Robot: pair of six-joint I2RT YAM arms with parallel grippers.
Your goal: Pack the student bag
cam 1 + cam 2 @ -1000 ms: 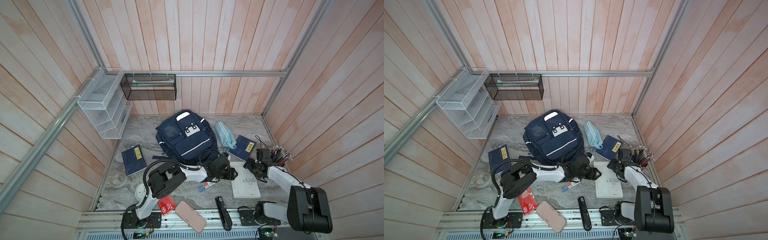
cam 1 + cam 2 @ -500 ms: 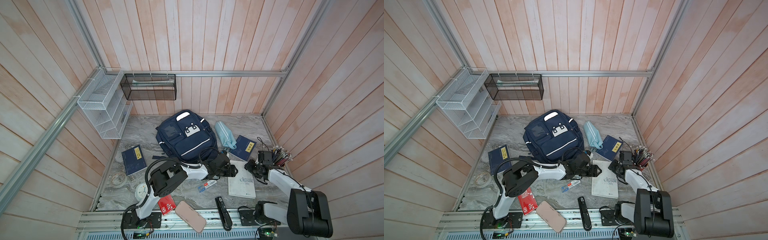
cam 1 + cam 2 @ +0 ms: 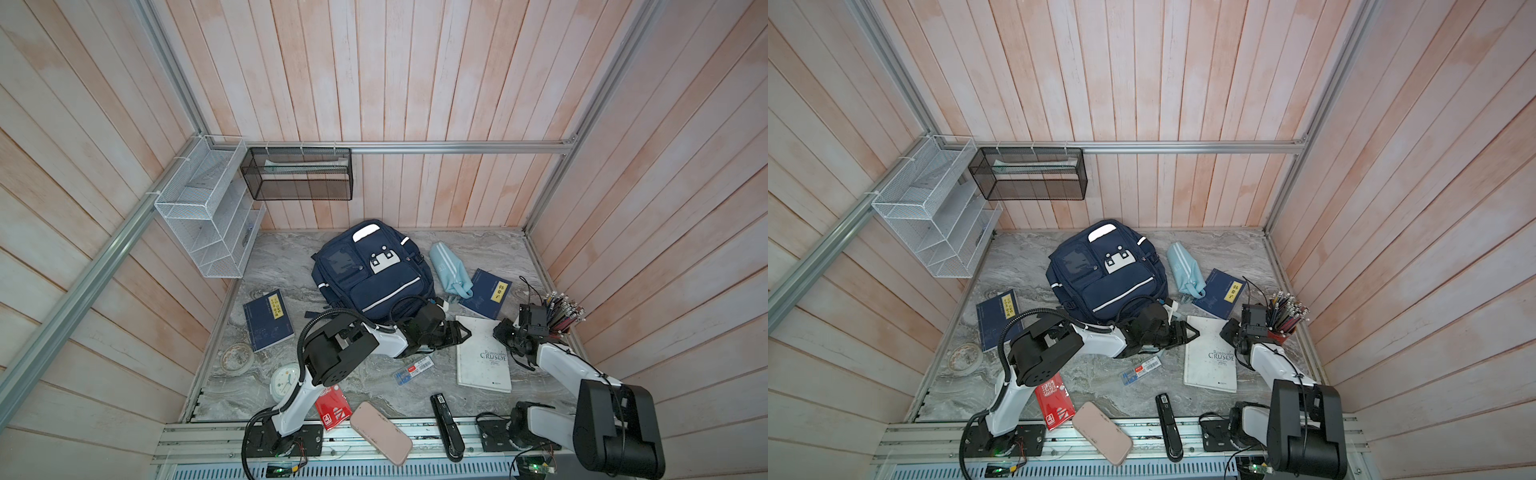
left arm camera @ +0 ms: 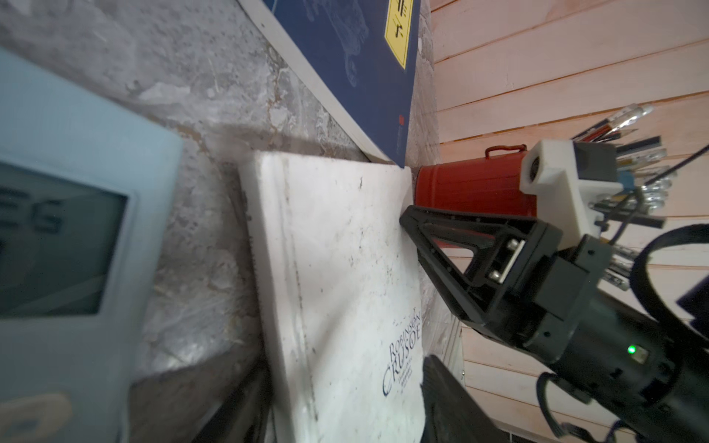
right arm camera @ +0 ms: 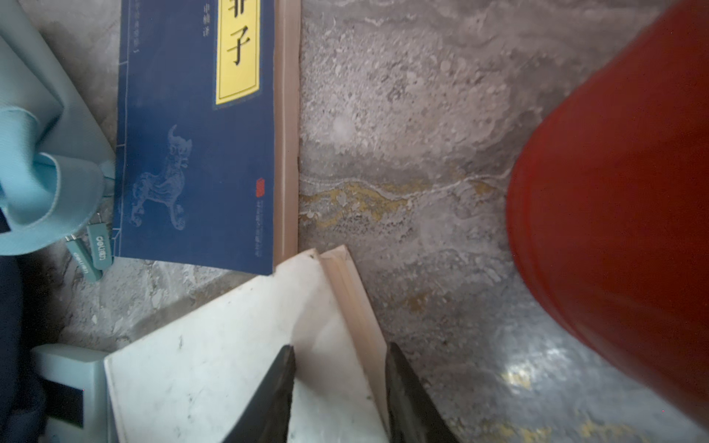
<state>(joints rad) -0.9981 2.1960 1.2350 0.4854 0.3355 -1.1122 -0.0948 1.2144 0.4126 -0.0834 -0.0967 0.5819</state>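
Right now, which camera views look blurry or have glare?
Left wrist view: the light-blue device near the lens is blurred, the white book sharp. Right wrist view: the red pen holder is soft, glare on the table. Both top views: sharp, evenly lit.

The student bag (image 3: 374,282), navy with white stripes and studded white patches, is lying front-up at the tabletop's (image 3: 291,266) far middle.

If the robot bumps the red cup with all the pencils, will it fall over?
It might. The red cup stands upright and the pencils poke out far above its rim, so it looks top-heavy. Being round, it would probably roll once down and spill them. It stands close to the wall, which may catch it.
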